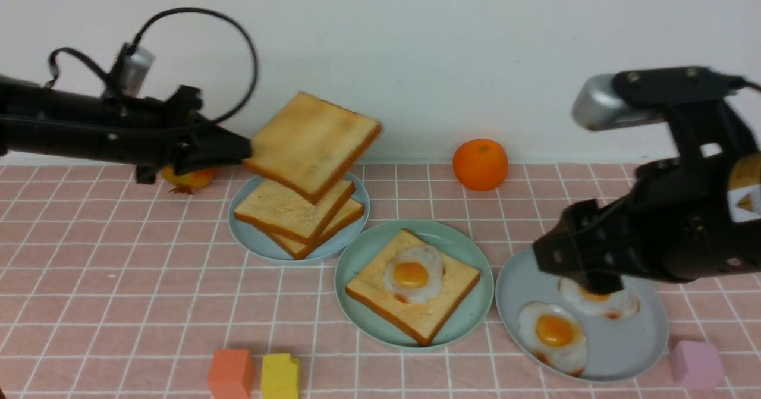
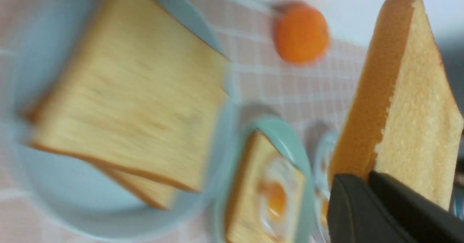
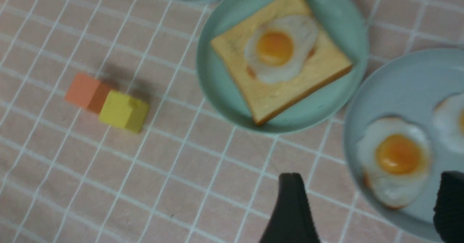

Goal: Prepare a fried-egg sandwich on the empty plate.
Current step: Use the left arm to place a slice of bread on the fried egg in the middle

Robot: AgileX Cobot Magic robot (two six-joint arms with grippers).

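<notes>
The empty plate of the task, a mint-green plate (image 1: 475, 262), lies in the middle and carries one toast slice (image 1: 440, 307) with a fried egg (image 1: 413, 275) on top. My left gripper (image 1: 247, 152) is shut on the corner of a second toast slice (image 1: 312, 143), which hangs tilted in the air above the pale blue plate (image 1: 261, 241). In the left wrist view the black fingers (image 2: 348, 206) pinch that held toast slice (image 2: 409, 109). My right gripper (image 1: 574, 268) hovers open and holds nothing. In the right wrist view the right gripper (image 3: 369, 176) is over the near rim of the grey-blue plate (image 3: 406, 80).
Two more toast slices (image 1: 291, 209) are stacked on the pale blue plate. The grey-blue plate (image 1: 630, 345) at the right holds two fried eggs (image 1: 554, 333). An orange (image 1: 480, 164) sits by the back wall. Orange (image 1: 230, 372), yellow (image 1: 279, 376) and pink (image 1: 695, 363) blocks line the front.
</notes>
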